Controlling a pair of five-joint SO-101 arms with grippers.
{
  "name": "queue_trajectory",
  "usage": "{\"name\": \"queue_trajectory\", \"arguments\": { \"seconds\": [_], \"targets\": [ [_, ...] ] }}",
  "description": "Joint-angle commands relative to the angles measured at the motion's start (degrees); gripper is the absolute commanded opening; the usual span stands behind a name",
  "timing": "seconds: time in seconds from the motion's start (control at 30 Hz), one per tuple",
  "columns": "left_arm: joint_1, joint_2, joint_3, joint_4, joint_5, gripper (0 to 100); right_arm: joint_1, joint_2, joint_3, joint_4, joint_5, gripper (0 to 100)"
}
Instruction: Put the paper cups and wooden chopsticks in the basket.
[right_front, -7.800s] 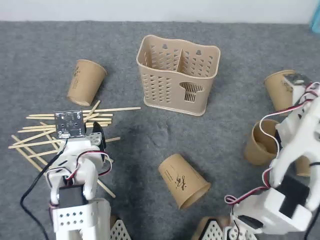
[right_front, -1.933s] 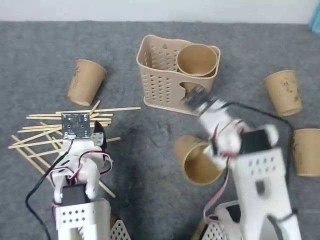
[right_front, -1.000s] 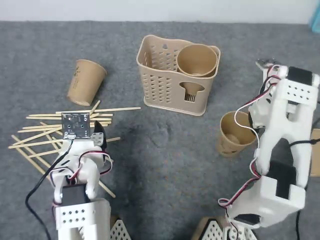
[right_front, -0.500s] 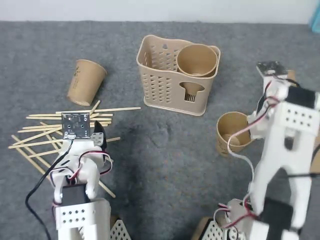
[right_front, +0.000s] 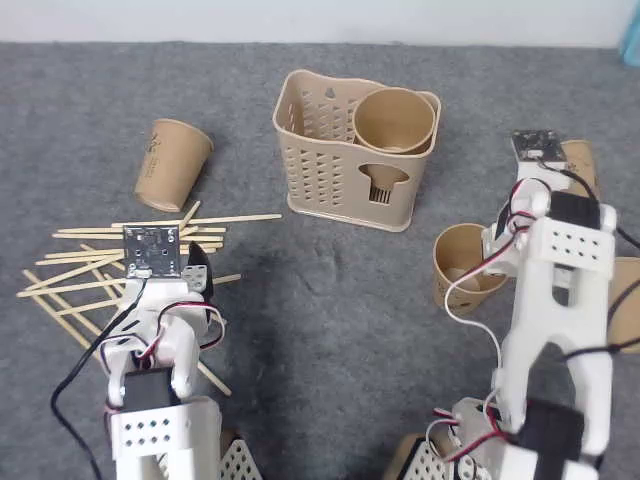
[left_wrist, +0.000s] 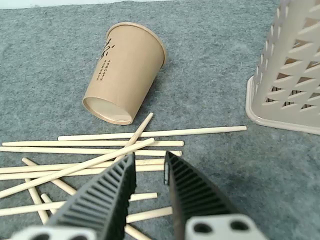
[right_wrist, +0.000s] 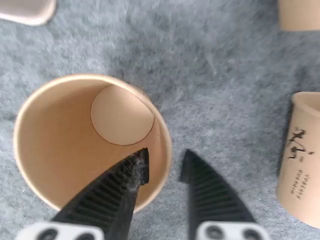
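Observation:
The beige basket (right_front: 340, 165) stands at the back with one paper cup (right_front: 395, 120) in its right compartment. My right gripper (right_wrist: 165, 157) is closing on the wall of an upright paper cup (right_wrist: 90, 150), one finger inside and one outside; this cup (right_front: 460, 265) is right of the basket. My left gripper (left_wrist: 150, 159) is shut and holds nothing, low over the scattered wooden chopsticks (left_wrist: 120, 145), which lie at the left (right_front: 110, 255). Another cup (left_wrist: 122, 72) lies on its side beyond them (right_front: 172, 163).
Two more cups lie on the grey carpet beside the upright cup, one (right_wrist: 300, 160) close by and one (right_wrist: 300, 12) farther off; my right arm (right_front: 560, 240) partly hides them. A corner of the basket's base (right_wrist: 25, 10) is near.
A cup now stands in the basket. My right arm carried the cup from the middle of the carpet to the right of the basket; in the last half second it moved a short way. The left arm kept still.

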Motion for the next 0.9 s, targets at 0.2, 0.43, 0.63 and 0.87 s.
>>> {"name": "queue_trajectory", "arguments": {
  "seconds": [0.2, 0.43, 0.63, 0.87],
  "targets": [
    [0.00, -0.70, -0.22, -1.49, -0.53, 9, 1.27, 0.40, -7.82, 4.26, -1.14, 0.7],
    [0.00, -0.70, -0.22, -1.49, -0.53, 9, 2.51, 1.10, -31.74, 18.68, -1.23, 0.7],
    [0.00, -0.70, -0.22, -1.49, -0.53, 9, 2.33, 1.10, -49.58, 22.64, -6.95, 0.6],
    [0.00, -0.70, -0.22, -1.49, -0.53, 9, -5.58, 1.19, -60.75, 19.91, -13.89, 0.6]
  ]
}}
